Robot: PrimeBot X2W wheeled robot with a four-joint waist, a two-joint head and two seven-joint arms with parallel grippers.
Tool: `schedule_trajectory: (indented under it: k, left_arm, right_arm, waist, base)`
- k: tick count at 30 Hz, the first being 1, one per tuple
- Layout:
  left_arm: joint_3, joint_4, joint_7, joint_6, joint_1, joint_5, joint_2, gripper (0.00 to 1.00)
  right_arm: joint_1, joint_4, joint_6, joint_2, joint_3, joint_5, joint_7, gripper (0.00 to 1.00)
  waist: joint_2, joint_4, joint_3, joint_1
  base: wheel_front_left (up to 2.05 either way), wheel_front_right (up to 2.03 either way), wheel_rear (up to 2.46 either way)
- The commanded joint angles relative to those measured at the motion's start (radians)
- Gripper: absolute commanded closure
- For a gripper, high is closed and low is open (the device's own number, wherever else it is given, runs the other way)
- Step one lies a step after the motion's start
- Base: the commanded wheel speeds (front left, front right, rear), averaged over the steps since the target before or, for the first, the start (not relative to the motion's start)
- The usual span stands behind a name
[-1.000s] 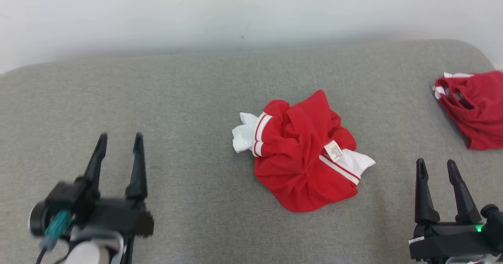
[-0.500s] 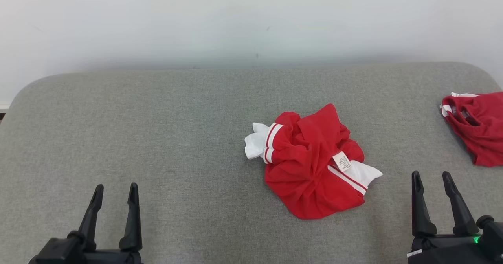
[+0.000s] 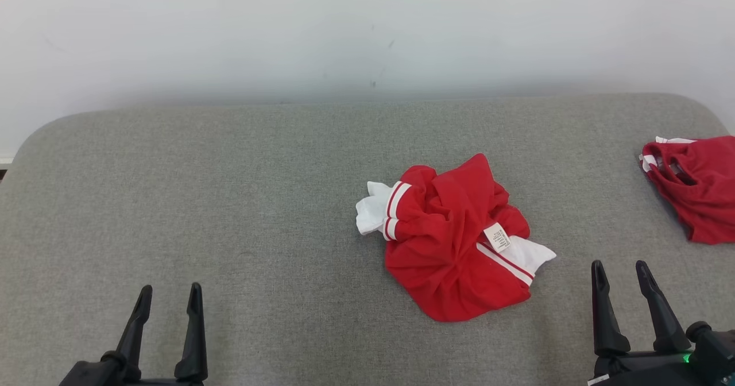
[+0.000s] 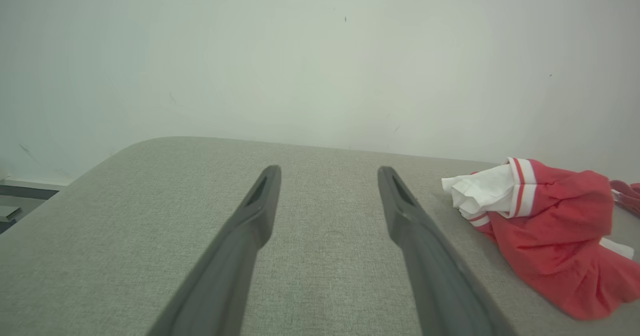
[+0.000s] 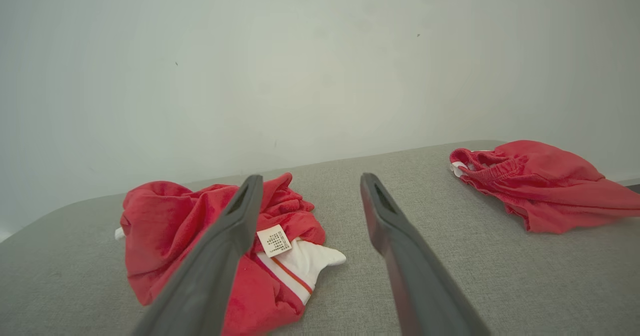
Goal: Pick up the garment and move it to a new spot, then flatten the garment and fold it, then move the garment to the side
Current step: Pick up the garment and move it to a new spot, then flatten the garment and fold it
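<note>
A pale wall point(image 3: 344, 30) spans the upper part of the head view, and below it a grey padded surface point(image 3: 229, 202) with rounded corners runs to the bottom edge. The garment point(image 3: 453, 259) lies crumpled on this surface just right of centre, a red heap with white patches and red-and-white striped bands. It shows at the right edge of the left wrist view point(image 4: 550, 236) and at the lower left of the right wrist view point(image 5: 165, 226). A second red garment point(image 3: 697, 185) lies at the right edge, well apart from the first.

The left gripper point(image 3: 170, 287) sits at the lower left with its fingers spread and nothing between them. The right gripper point(image 3: 619, 264) sits at the lower right, near the garment but not touching it — likewise spread and empty. A small white label point(image 3: 497, 237) lies on the garment's lower right part.
</note>
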Motion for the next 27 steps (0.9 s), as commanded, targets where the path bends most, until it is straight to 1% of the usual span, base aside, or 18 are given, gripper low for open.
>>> schedule_trajectory:
  k: [1,8,21,27]
  left_arm:
    - [0.006,0.004,0.0,-0.005,0.013,0.006,-0.005,0.0]
    - [0.02,0.022,0.0,-0.022,0.003,0.03,-0.017,0.0]
    - [0.035,0.03,-0.001,-0.034,0.003,0.058,-0.036,0.0]
    - [0.038,0.028,-0.001,-0.041,-0.011,0.065,-0.044,0.0]
  right_arm:
    - [0.008,0.0,-0.003,-0.001,0.002,-0.002,0.001,0.0]
    - [0.011,-0.004,-0.003,0.003,-0.003,-0.008,0.007,0.0]
    - [0.01,0.005,-0.003,-0.004,-0.003,0.0,0.012,0.0]
    - [-0.061,0.047,-0.003,-0.053,0.016,-0.012,0.038,0.0]
  waist:
    - [0.0,-0.001,0.0,0.0]
    - [0.0,-0.002,0.0,0.0]
    - [0.0,0.004,0.0,0.0]
    - [0.0,0.011,0.024,0.0]
  base:
    - [0.0,0.0,0.0]
    - [0.0,0.0,0.0]
    - [0.0,0.0,0.0]
    - [0.0,0.0,0.0]
